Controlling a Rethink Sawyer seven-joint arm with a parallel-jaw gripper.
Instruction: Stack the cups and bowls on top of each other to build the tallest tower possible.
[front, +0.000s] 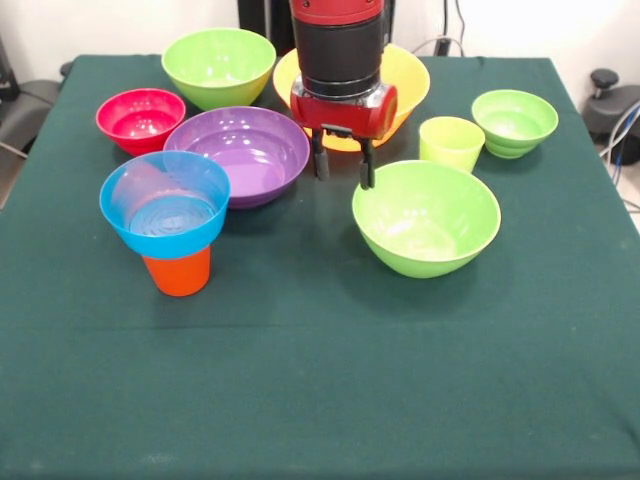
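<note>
Front view: the gripper (342, 160) hangs with its fingers (321, 160) apart and empty, pointing straight down over the cloth between the purple bowl (240, 152) and the big green bowl (426, 215), in front of the yellow bowl (408, 80). Left and nearer, the tower (168, 225) stands upright: a blue bowl (165, 200) seated mouth-up on an orange cup (178, 272). The table (320, 390) lies bare along its whole near half.
</note>
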